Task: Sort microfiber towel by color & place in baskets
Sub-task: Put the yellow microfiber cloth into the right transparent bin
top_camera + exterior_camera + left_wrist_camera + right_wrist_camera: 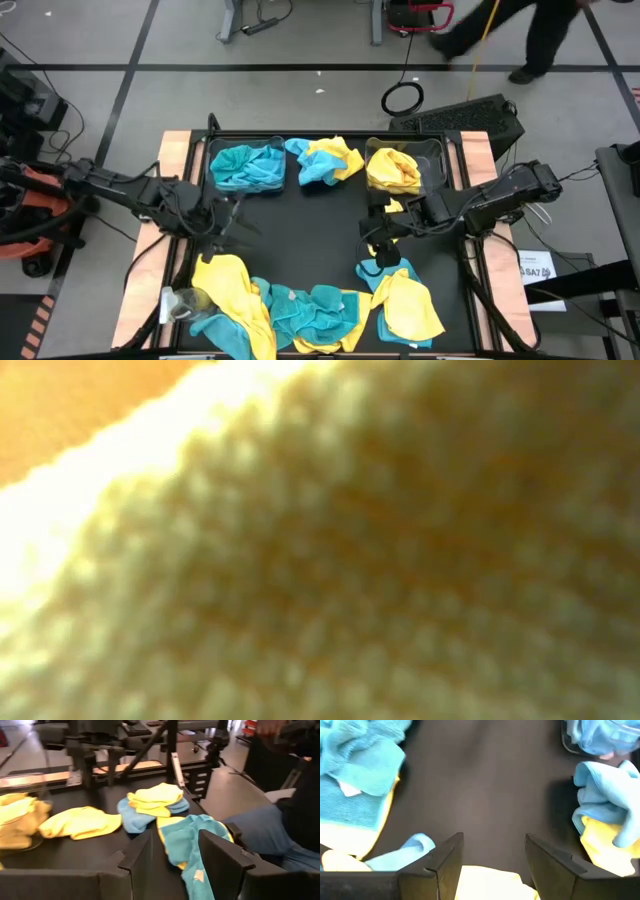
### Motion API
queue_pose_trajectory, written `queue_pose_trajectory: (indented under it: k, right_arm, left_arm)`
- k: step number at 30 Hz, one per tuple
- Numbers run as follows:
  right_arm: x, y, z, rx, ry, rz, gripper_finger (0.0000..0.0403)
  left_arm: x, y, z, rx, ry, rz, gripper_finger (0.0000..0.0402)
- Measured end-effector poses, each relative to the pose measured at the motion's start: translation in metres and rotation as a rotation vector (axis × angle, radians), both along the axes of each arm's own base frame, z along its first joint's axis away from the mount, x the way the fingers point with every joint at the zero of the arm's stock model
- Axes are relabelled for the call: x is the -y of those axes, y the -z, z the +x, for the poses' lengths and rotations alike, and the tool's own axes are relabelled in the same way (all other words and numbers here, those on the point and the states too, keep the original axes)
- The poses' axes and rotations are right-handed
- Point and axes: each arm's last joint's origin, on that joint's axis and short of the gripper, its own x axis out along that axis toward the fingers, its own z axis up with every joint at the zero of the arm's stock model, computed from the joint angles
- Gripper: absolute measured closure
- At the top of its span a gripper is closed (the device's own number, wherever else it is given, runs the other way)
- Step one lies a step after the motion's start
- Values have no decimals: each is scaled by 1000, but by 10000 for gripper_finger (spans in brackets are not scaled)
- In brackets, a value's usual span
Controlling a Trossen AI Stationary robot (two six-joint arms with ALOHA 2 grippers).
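The left basket (245,165) at the far edge holds teal towels, and the right basket (398,168) holds yellow ones. A mixed teal and yellow heap (325,160) lies between them. More yellow and teal towels (300,305) lie strewn along the near edge. My left gripper (222,222) (175,852) hangs open over bare mat. My right gripper (383,240) (492,845) is open above a yellow towel (487,880) that lies under its fingers. I see no touch. A yellow towel (320,560) fills the whole low view.
Bare black mat (300,225) lies in the middle of the table between the arms. Near the right arm a yellow and teal pile (405,300) sits by the near-right corner. A person (530,40) walks on the floor beyond the table. Another person's leg (260,832) shows beside it.
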Motion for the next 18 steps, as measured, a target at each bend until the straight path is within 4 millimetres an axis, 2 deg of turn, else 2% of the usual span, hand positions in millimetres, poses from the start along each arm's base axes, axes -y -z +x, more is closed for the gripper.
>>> queue_pose_trajectory:
  k: [8,18]
  right_arm:
    - [-16,-7,7,93,-169,118,200]
    - [-37,-12,5,147,-308,176,200]
  left_arm:
    - [25,11,16,-29,74,21,236]
    - [43,18,22,-36,74,54,236]
